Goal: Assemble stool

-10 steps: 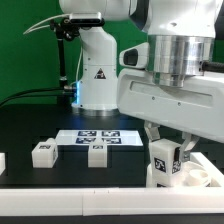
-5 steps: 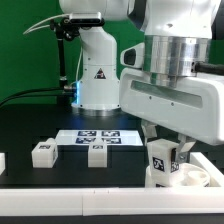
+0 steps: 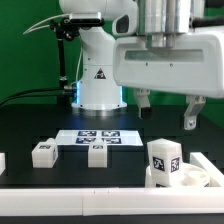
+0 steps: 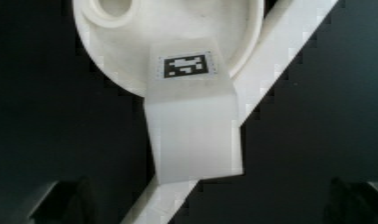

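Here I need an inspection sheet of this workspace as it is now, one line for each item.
Surface: black table, with a white bar along its near edge.
Job's things: upright leg standing on the seat; loose leg and second loose leg beside the marker board.
Clutter: nothing seen.
Grippers: gripper open and empty, above the upright leg.
Cables: black cables hanging beside the arm's base.
Surroundings: green backdrop.

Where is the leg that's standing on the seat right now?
At the exterior view's lower right, the leg stands upright on the seat, under the open fingers and apart from them.
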Action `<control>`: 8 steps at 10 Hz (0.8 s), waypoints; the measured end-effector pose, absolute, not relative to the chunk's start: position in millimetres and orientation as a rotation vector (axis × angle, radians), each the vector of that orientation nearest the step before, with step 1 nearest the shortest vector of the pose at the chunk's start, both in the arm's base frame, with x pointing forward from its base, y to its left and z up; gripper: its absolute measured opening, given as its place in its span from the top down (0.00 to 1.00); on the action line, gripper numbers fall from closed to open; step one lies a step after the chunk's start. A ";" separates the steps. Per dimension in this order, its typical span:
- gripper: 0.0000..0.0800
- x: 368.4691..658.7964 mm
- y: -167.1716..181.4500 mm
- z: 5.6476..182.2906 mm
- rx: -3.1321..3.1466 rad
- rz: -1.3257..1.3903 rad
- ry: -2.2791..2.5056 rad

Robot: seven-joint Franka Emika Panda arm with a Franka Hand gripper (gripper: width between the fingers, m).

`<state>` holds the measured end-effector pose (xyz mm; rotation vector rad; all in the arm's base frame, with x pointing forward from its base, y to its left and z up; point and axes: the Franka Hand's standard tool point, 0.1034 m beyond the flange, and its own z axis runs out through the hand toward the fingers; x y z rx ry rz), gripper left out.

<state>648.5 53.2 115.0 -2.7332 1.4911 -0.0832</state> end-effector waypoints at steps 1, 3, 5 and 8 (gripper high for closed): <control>0.19 648.2 53.5 114.1 -2.735 -0.082 1.490; 0.19 647.9 53.6 113.7 -2.736 -0.081 1.490; 0.19 647.6 52.5 114.2 -2.775 -0.081 1.416; 0.19 627.5 31.3 117.5 -2.976 -0.067 0.924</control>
